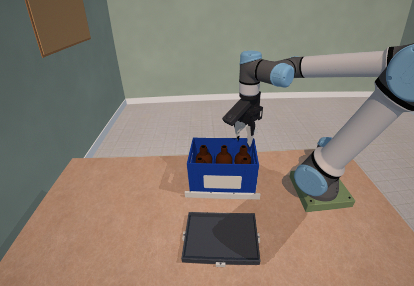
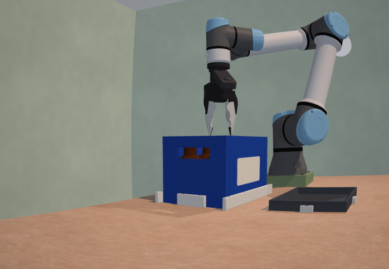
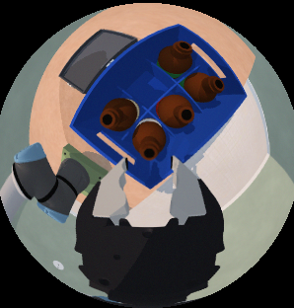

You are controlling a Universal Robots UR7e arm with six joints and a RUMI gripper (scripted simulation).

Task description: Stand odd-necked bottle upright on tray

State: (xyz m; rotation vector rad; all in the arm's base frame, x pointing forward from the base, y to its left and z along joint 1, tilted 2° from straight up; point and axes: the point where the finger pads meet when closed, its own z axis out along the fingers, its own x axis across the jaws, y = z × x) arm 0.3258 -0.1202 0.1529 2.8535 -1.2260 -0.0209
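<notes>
The blue crate [image 1: 196, 182] [image 2: 194, 178] [image 3: 133, 79] holds five brown bottles, all upright. Three stand in the back row: left [image 1: 206, 157] [image 3: 200, 88], middle [image 1: 224, 158] [image 3: 171, 108] and right [image 1: 243, 155] [image 3: 148, 136]. Two stand in front: left [image 1: 199, 160] [image 3: 173, 59] and right [image 1: 245, 160] [image 3: 122, 114]. I cannot tell which neck differs. My gripper [image 1: 244, 142] [image 2: 220, 134] [image 3: 149, 157] is partly open and empty, fingers down, above the back right bottle, tips near rim height. The dark tray [image 1: 220, 261] [image 2: 284, 205] [image 3: 92, 61] bears no bottle. The crate's front wall hides the lower bottles.
A pale strip [image 1: 222, 195] [image 2: 246, 197] runs along the crate's front foot, between crate and tray. Small pale blocks touch the tray's sides. The arm's green base plate [image 1: 331, 204] [image 2: 289, 180] stands right of the crate. The crate's front middle compartment holds no bottle.
</notes>
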